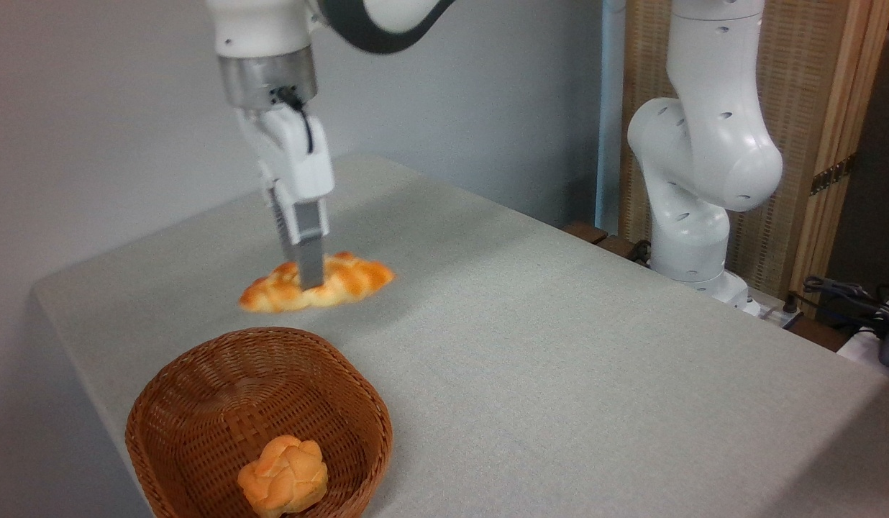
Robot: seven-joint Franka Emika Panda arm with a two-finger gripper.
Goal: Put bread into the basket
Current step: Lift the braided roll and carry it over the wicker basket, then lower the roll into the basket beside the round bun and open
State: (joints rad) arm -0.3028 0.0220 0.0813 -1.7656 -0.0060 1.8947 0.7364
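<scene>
The braided bread (318,283) hangs in the gripper above the grey surface (559,345) left of the frame's centre, its pointed ends running left to right. The arm comes down from the upper left, and its fingers (309,260) point straight down over the middle of the loaf, the near one crossing in front of it. Only one finger shows clearly, but they grip the bread. The wicker basket (200,403) sits at the lower left, near the loaf but apart from it. A small round knotted bun (283,476) rests inside it, toward the front rim.
</scene>
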